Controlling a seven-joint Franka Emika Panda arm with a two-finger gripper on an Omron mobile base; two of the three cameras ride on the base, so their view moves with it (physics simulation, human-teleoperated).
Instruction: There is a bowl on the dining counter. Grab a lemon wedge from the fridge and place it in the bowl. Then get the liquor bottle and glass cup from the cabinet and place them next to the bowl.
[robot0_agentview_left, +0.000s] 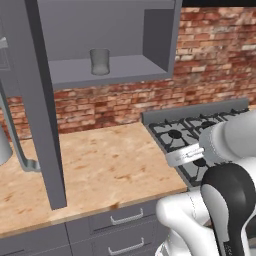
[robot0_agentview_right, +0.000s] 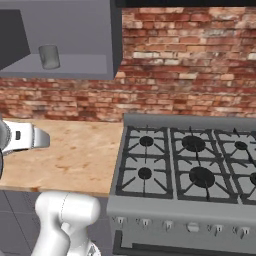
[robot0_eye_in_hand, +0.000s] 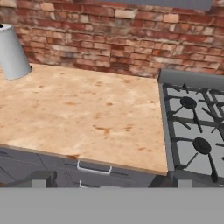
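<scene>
- The arm's white links and dark joints fill the lower right of the left base view, folded low in front of the surface (robot0_agentview_left: 100, 165).
- The tool (robot0_eye_in_hand: 109, 180) shows in the hand view as two small dark tips at the bottom, spread wide apart with nothing between them; it is released and hangs out in front of the surface's near edge, above the drawers.
- Grey drawers (robot0_agentview_left: 120, 222) with pale bar handles run under the near edge of the surface.
- The surface is a light wood-grain slab, bare over its middle, and it meets the stove (robot0_agentview_right: 190, 165) along its right edge.
- The stove has dark grates over round burners, and a row of knobs lines its front panel.
- A grey cylinder (robot0_eye_in_hand: 13, 54) stands near the far left corner of the surface, close to the brick wall (robot0_agentview_right: 190, 65).
- An open cabinet door (robot0_agentview_left: 42, 100) swings out over the left part of the surface, edge-on to the left base camera.
- The cabinet (robot0_agentview_left: 115, 45) hangs on the brick wall above the far edge of the surface, with its inside open to view.
- The glass cup (robot0_agentview_left: 100, 61) stands upright on the cabinet shelf, toward the middle, apart from the side walls and well above the tool.
</scene>
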